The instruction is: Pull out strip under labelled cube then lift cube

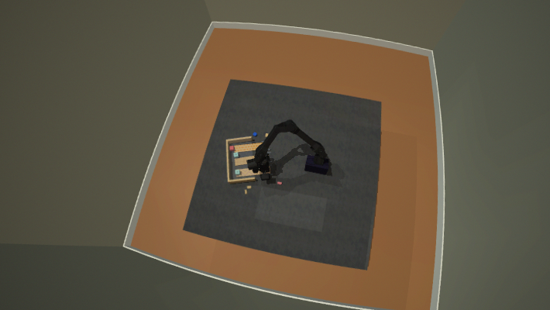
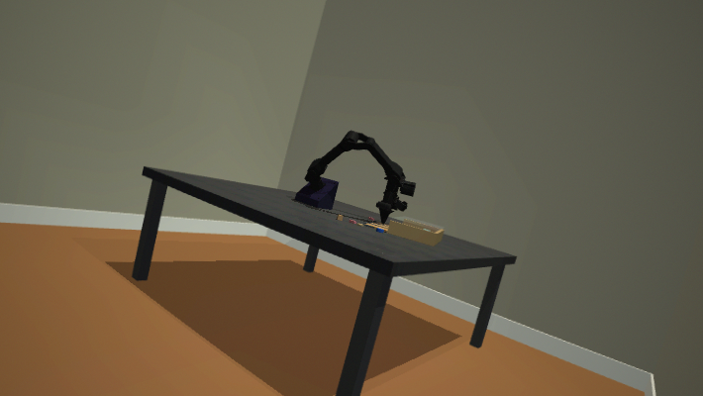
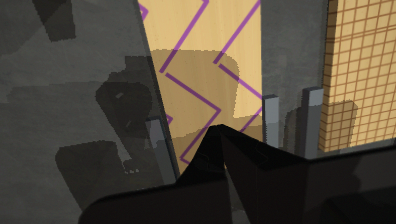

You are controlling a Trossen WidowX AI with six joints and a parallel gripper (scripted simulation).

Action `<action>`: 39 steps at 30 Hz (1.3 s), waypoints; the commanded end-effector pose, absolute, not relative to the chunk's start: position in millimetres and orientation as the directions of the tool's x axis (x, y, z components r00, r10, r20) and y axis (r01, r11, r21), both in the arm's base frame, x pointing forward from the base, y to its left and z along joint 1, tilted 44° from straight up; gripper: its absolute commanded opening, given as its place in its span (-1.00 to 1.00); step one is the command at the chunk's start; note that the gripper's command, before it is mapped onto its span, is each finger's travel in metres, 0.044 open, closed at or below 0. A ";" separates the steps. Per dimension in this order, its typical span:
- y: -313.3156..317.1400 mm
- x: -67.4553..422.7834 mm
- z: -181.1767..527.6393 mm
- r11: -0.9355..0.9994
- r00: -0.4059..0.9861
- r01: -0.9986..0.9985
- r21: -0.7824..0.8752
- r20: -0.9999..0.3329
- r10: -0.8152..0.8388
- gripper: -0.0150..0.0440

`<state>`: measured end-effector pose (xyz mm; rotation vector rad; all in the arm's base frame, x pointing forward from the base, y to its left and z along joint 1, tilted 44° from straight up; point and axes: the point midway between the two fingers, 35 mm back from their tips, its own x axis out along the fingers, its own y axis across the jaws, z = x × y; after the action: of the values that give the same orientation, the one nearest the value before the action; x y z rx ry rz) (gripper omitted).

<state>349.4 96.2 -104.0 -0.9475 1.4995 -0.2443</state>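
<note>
A pale strip with a purple zigzag (image 1: 245, 173) (image 3: 200, 30) runs into the tray, with a teal cube (image 1: 237, 172) on its far end. Beside it are a gridded strip (image 1: 242, 160) (image 3: 362, 65) and an orange-patterned strip (image 1: 248, 147). A second teal cube (image 1: 235, 154) is near the far ends of these two, and a red cube (image 1: 232, 148) is at the patterned strip's far end. No label is readable. My gripper (image 2: 384, 221) (image 3: 216, 132) is shut and empty, pointing down over the zigzag strip's near end; contact cannot be told.
A wooden wall (image 1: 228, 164) (image 2: 413, 233) surrounds the strips on three sides. Grey posts (image 3: 271, 125) (image 3: 312, 122) stand beside the strips. A blue piece (image 1: 255, 134) (image 2: 380, 230), small wooden blocks (image 1: 249, 187) (image 1: 245, 191) and a red piece (image 1: 280, 183) lie outside.
</note>
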 end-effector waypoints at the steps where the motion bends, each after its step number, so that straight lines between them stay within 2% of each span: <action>1: 94.8 349.0 -104.5 0.631 0.124 -0.411 -0.658 -0.726 -0.676 -0.49; 39: 91.9 347.8 -106.8 0.631 0.124 -0.411 -0.658 -0.726 -0.676 -0.49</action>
<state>349.2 95.8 -105.4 -0.9530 1.4976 -0.2406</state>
